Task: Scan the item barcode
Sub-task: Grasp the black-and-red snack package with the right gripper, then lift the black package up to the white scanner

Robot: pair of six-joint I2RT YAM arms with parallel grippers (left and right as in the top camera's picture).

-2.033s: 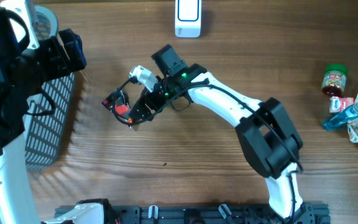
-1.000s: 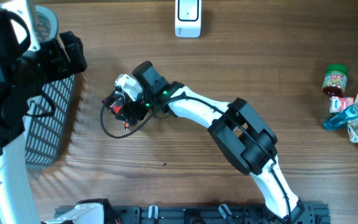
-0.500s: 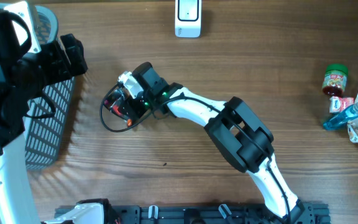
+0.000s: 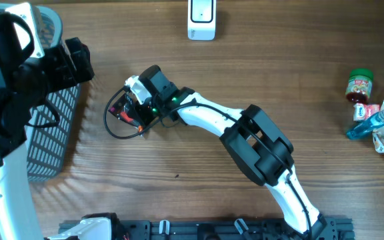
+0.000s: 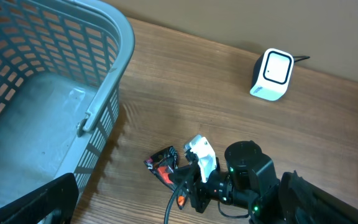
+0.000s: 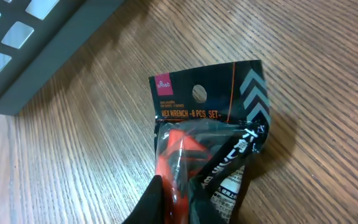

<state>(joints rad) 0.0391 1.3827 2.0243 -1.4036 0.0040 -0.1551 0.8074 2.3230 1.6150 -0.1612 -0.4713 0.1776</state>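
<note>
The black-and-red plastic packet of hex wrenches (image 6: 207,143) is lying flat on the wooden table (image 4: 179,160), on the robot's side of the white box-shaped barcode scanner (image 4: 201,20) and to the left of it, well apart from it. The packet is pinched at one end by the right gripper (image 6: 174,202), whose jaws are closed on it. Its long axis runs straight out from those fingers, with the header card and hang hole at the far end, away from the scanner. A white label (image 6: 232,183) is seen just beside the fingers; whether it carries the barcode cannot be told.

The right arm is clearly the nearer one and already has the packet. Judged from this, the coming move is a lift and a carry away from the robot and to the right, to the scanner's face, with the label turned toward it.

A black cable loop (image 4: 115,130) of the right arm hangs over the packet, on the side away from the scanner. The left gripper (image 4: 77,59) is held wide and holds nothing, hanging by the grey slotted plastic basket (image 5: 120,37), farther left of the scanner than the packet. No item is seen in the part of the basket shown. A green-lidded jar (image 4: 359,85) and a blue bottle (image 4: 372,123) sit in a cluster far right of the scanner.
</note>
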